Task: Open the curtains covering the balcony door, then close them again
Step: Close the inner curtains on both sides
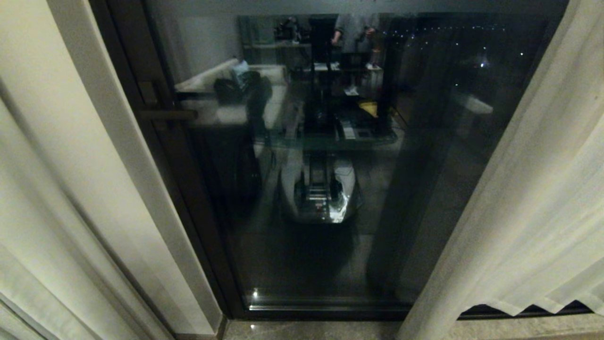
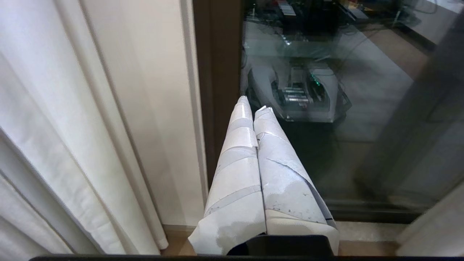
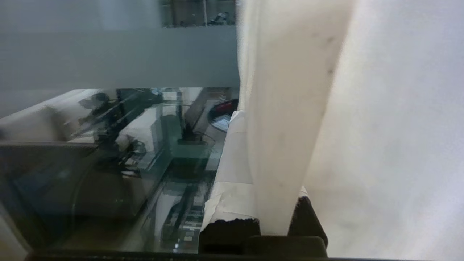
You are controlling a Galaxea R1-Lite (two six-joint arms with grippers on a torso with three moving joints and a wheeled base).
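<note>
Looking down from the head camera, I see the balcony door (image 1: pixel 330 189) uncovered in the middle, with the curtains (image 1: pixel 533 189) drawn aside to both edges; neither arm shows. On to the left wrist: my left gripper (image 2: pixel 253 108) is clenched on nothing, fingers pressed together, the glass just beyond its tips and a drape off to its outer side. Right wrist now: my right gripper (image 3: pixel 253 163) is clamped on a curtain fold, door glass beside it.
</note>
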